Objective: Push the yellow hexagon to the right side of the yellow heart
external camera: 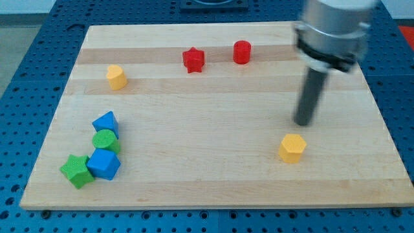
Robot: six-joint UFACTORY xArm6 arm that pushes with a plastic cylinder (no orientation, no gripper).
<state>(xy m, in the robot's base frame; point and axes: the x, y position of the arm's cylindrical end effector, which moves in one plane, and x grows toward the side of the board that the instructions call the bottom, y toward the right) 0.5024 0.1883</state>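
My tip [303, 123] rests on the table [213, 181], just above and slightly right of the yellow hexagon [292, 148], not touching it. There are no jaws here, only the bare rod, so nothing is gripped. The yellow heart [116, 76] sits far off toward the view's upper left. The hexagon must travel left and up across the table, so I judge my tip needs to get round to its lower right side first.
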